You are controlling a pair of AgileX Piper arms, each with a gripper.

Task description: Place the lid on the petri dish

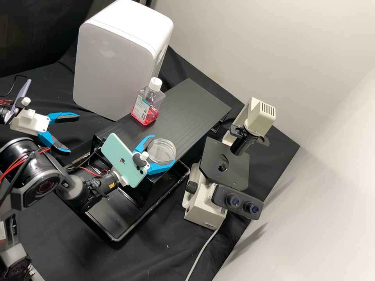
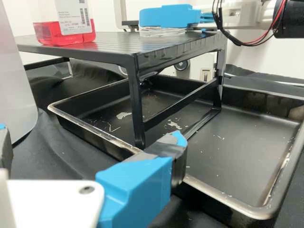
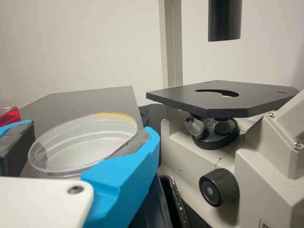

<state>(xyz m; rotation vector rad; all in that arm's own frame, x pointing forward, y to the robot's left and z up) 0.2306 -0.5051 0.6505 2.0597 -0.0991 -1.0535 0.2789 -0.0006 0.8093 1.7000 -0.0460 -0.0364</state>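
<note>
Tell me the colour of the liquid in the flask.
Pinkish red; the flask shows best in the high view.

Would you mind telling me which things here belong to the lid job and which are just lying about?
Job: petri dish, right gripper around it, raised platform beneath.
Lying about: flask of red liquid, microscope, white box, black tray, left gripper.

Bright even light, soft grey shadows on rt wall [image 1: 312, 97], glints on tray rim [image 2: 85, 123] & shelf edge [image 2: 175, 47].
</note>
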